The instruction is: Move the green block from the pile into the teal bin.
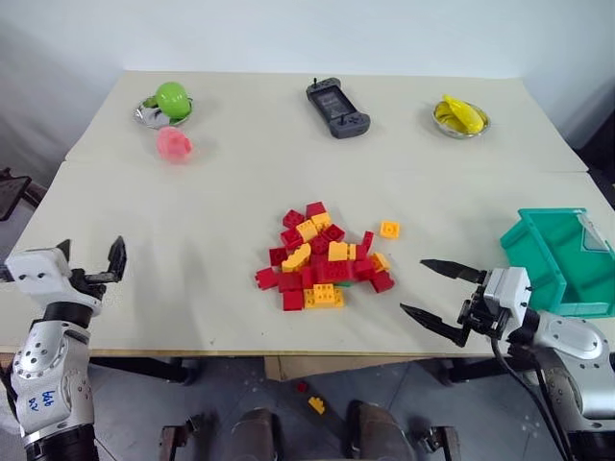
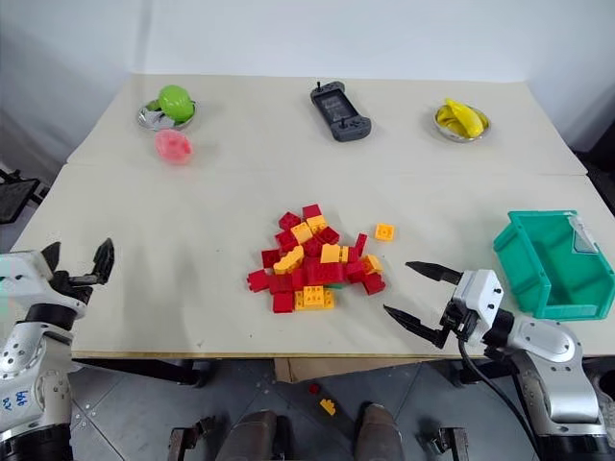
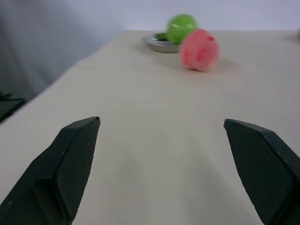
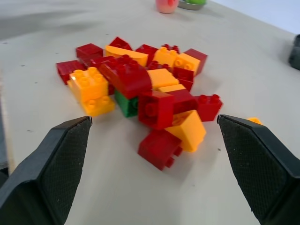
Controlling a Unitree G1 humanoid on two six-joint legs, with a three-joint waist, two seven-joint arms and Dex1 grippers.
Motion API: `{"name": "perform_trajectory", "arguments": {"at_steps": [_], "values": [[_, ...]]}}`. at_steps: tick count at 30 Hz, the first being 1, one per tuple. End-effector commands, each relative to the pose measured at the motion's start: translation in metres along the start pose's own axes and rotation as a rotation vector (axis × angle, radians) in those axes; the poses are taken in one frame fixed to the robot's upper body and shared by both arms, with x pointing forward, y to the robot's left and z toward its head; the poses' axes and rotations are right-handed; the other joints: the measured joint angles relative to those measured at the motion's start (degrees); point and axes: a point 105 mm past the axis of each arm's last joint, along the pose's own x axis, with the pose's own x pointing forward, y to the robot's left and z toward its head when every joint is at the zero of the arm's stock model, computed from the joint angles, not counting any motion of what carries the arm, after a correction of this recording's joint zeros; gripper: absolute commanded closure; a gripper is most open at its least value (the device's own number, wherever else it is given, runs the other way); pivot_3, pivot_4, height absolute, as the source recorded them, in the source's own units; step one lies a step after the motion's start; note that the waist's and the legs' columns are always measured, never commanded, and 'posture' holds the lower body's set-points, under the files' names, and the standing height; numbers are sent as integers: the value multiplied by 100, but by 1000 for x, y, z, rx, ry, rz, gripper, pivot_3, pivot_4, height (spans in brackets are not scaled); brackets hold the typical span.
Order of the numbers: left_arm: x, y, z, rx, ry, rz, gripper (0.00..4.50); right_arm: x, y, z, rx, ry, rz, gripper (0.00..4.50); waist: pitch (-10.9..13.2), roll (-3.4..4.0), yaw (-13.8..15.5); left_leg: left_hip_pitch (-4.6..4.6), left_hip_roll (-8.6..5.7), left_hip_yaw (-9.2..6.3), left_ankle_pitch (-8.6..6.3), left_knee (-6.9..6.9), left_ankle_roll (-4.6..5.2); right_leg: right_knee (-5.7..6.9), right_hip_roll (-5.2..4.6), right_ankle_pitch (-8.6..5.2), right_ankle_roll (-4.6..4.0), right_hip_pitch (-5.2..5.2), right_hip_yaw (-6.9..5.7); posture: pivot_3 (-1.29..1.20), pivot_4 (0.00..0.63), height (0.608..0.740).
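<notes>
The right tool (image 1: 440,291), jaws spread wide and empty, faces the pile (image 1: 322,257), where the green block (image 4: 125,103) sits wedged under red bricks, teal bin (image 1: 557,261) waiting behind it.

the two head views looked forward and down from above the near edge of the table (image 1: 192,288), taking in its whole top out to the far edge. the left wrist view sat low and close over the table near its left edge, facing the far left corner. the right wrist view looked close across the pile (image 4: 145,89), which both head views shared.
</notes>
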Motion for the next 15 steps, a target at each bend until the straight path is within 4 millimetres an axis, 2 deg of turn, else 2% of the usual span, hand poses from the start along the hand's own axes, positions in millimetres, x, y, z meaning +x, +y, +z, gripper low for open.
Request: {"name": "perform_trajectory", "arguments": {"at_steps": [1,3,5,6,8,11,15], "values": [[1,-23,28,8,-93,-188,0,-6,-5,5,-28,-4,-1,13,0,0,-19,0,0,0,0,0,0,0,0,0,0,0,0,0,150,740],[-6,-43,42,-2,-167,-359,0,-8,-8,6,-29,-1,-2,13,0,0,-41,0,0,1,-1,0,-2,0,0,0,0,-1,0,0,150,740],[-13,-64,40,48,-116,-549,0,-10,-8,9,-18,-4,30,13,0,1,-52,0,0,2,-3,0,-1,-1,0,0,0,-1,0,0,150,740],[-18,-75,37,81,-88,-651,0,-10,-5,10,6,3,72,297,0,5,-53,0,1,2,-3,0,-2,-1,2,0,0,-2,0,0,150,740],[-32,-99,32,164,-42,-896,0,-6,12,10,36,55,227,523,1,6,-54,1,1,3,-3,-1,-2,-2,2,-1,-1,-2,0,0,150,740],[-41,-107,26,202,-5,-1042,0,10,23,13,64,69,297,1532,1,8,-65,2,6,4,-4,-1,-3,-2,6,-2,-4,-3,0,0,150,740],[-44,-112,14,222,17,-1114,0,55,51,17,64,73,413,2981,2,8,-88,1,29,9,-9,0,-15,-2,24,-5,-10,-10,1,0,150,740]]}}
